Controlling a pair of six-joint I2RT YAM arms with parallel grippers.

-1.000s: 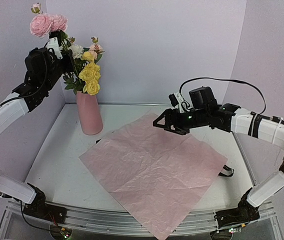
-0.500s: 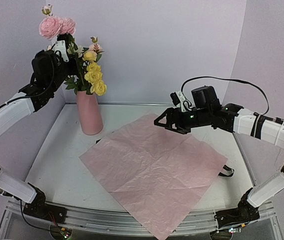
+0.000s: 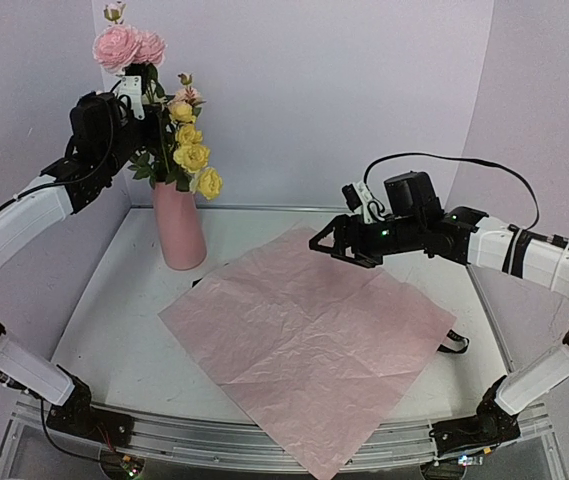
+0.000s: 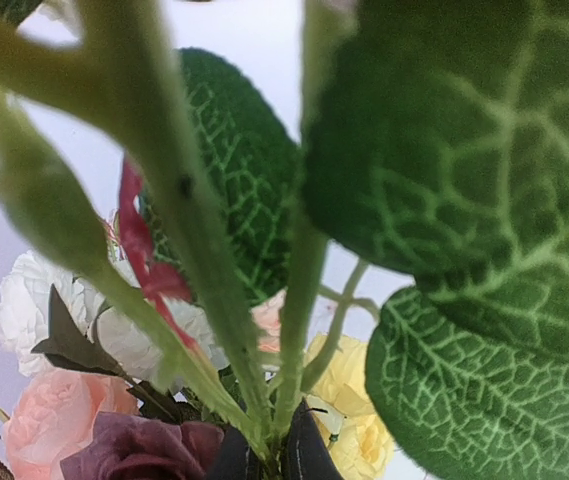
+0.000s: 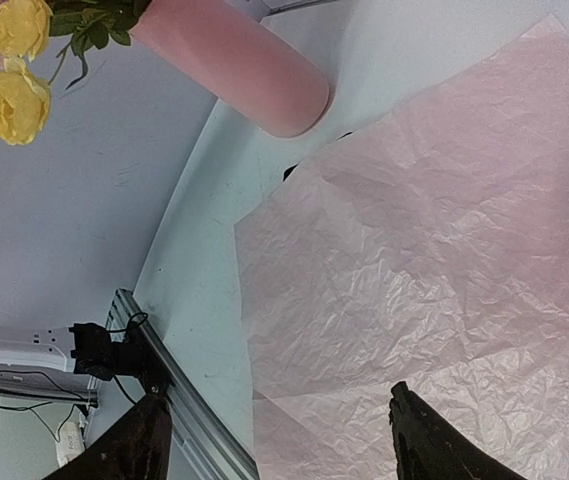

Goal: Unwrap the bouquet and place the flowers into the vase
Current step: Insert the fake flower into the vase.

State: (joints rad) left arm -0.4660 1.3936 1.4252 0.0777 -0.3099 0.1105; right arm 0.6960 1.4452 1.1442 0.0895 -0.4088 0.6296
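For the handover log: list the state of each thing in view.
vase: upright, on table
flowers: stems gripped, lower ends in vase
pink paper: unwrapped, spread flat on table
left end effector: shut on flowers
right end effector: open, empty, above pink paper

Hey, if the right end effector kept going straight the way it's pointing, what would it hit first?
Probably the paper lying flat below: the open right end effector tilts down and leftward toward it. Depth is unclear; on a shallower line it might reach the vase instead.
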